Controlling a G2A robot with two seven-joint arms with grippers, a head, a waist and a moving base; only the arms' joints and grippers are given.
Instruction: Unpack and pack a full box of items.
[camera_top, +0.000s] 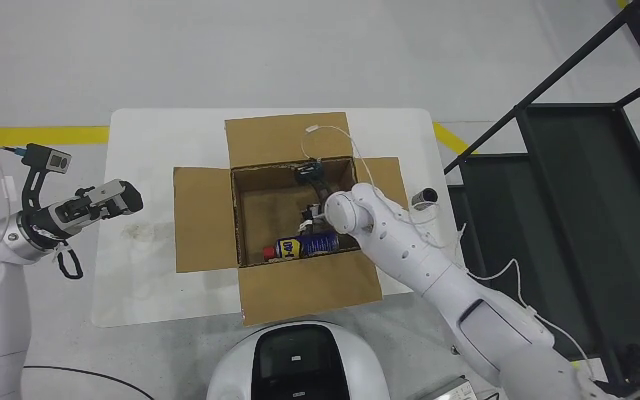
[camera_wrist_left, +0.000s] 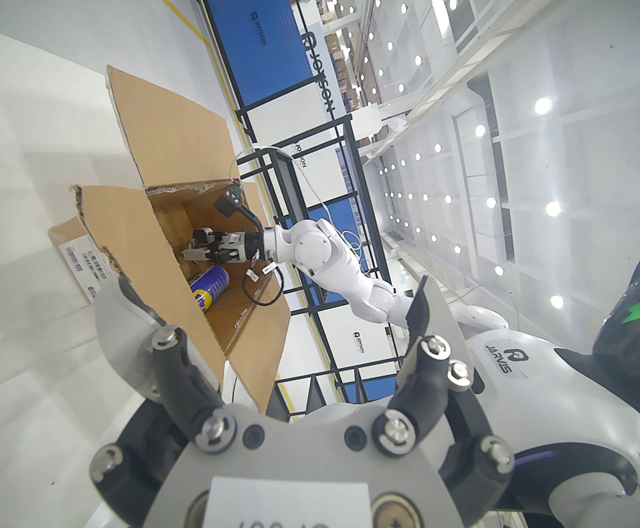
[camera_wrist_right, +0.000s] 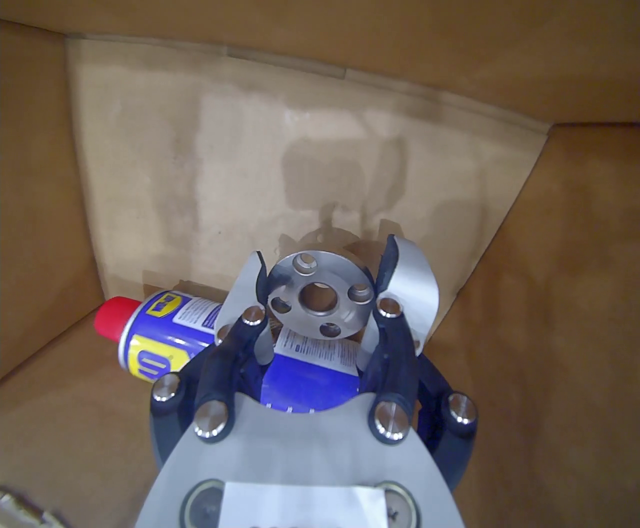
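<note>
An open cardboard box (camera_top: 205, 220) stands in the middle of the white table (camera_top: 150, 140). Inside it, my right gripper (camera_wrist_right: 325, 252) is shut on a round grey metal flange (camera_wrist_right: 334, 280) with several holes, held just above the box floor. A blue and yellow spray can (camera_wrist_right: 155, 330) with a red cap lies on the floor beneath and beside it, near the box's front wall (camera_top: 300, 246). My left gripper (camera_wrist_left: 272, 295) is open and empty, hanging over the table's left edge (camera_top: 125, 196), well apart from the box (camera_wrist_left: 165, 125).
The box flaps are spread outward on all sides. A thin white cable (camera_top: 330, 130) trails over the back flap. A small dark cylinder (camera_top: 425, 197) sits by the right flap. A black metal stair frame (camera_top: 560, 180) stands close to the table's right side.
</note>
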